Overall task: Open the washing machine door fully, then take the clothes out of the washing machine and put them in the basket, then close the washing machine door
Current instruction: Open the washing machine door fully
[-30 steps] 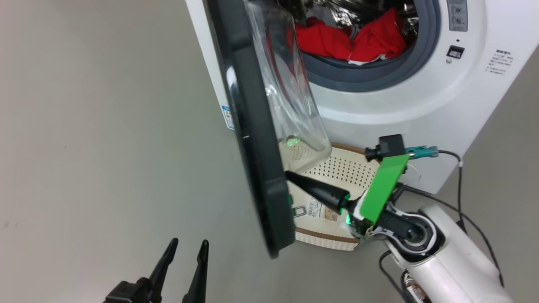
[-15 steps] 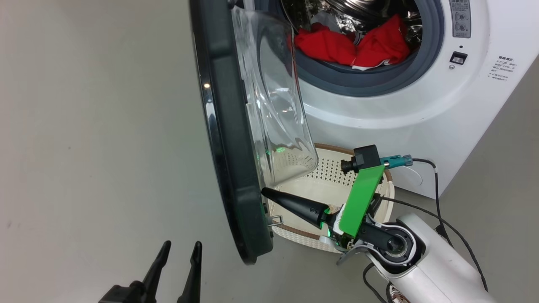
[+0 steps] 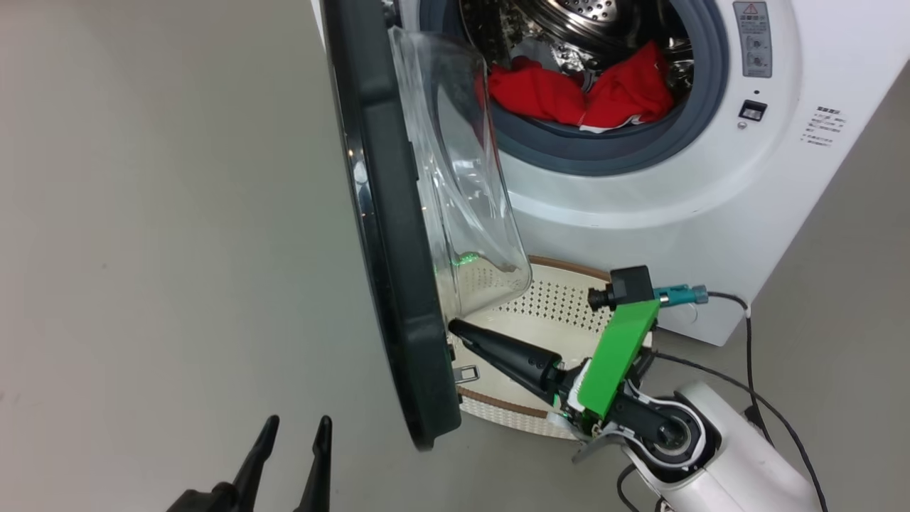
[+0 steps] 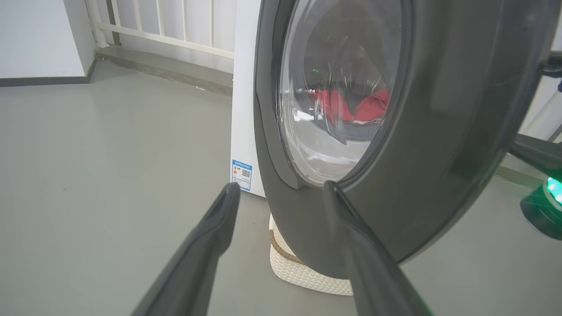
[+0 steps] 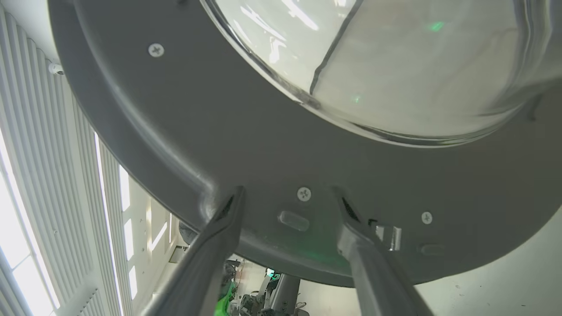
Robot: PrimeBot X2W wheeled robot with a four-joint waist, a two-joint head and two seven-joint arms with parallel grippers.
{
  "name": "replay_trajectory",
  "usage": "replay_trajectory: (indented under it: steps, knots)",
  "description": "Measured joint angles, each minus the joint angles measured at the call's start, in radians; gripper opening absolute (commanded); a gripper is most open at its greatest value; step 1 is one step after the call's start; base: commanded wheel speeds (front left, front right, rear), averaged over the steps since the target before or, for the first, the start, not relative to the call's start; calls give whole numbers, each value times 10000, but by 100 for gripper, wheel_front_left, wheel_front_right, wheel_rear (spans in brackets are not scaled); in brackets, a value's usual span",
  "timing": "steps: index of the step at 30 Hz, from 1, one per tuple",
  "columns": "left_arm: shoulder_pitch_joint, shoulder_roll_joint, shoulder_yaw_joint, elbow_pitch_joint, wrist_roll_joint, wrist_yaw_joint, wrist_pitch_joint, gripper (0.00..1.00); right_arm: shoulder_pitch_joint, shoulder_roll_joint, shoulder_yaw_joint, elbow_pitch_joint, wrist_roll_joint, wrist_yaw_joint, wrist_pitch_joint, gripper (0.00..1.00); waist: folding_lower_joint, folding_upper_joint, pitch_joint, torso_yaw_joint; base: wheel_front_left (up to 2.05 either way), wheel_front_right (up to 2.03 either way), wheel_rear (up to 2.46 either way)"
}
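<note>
Grey bare floor (image 3: 142, 213) fills the left half of the head view, w/ the washing machine (image 3: 711, 178) at upper right. The washing machine door (image 3: 384, 249) stands edge-on down the frame centre, roughly half swung, its glass bowl (image 3: 462, 178) bulging toward the drum. The clothes (image 3: 579, 96) lie red in the drum mouth at top centre, not yet touched. The basket (image 3: 554, 302) sits on the floor just in front of the machine, lower centre, partly under the door. Right claw (image 5: 289, 193) is spread wide w/ nothing btwn the fingers. Its tips sit at the door's dark inner face low down, either side of a screw (image 5: 304, 193). Contact looks likely but can't confirm. Left claw (image 3: 298, 423) hangs at the bottom left of the head view, also spread wide and empty, on the door's outer side. Step in hand, prob: finishing the door swing. To do it well, push on the dark rim, not the glass, and follow the arc round the hinge so the tips don't skid off. Keep off the latch hook (image 5: 388, 237) just right of the right finger. Left claw may sit in the door's path, so shift it clear first. Door should end well off the drum mouth and basket before reaching for the clothes.
</note>
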Motion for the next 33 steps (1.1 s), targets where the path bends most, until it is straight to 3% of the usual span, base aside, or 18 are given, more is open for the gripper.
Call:
replay_trajectory:
  steps: [24,29,33]
  knots:
    - [71,2,617,77,311,-100,0,100,2077,-422,-1127,510,-861,0,-1436,100,0,0,-81,-779,0,0,0]
    - [72,2,671,79,313,-102,0,100,2333,-550,-1373,587,-1072,0,-2136,100,0,0,-71,-946,0,0,0]
    - [72,2,736,90,314,-102,0,100,2459,-805,-1304,734,-2054,0,-3597,100,0,0,-85,-1069,0,0,0]
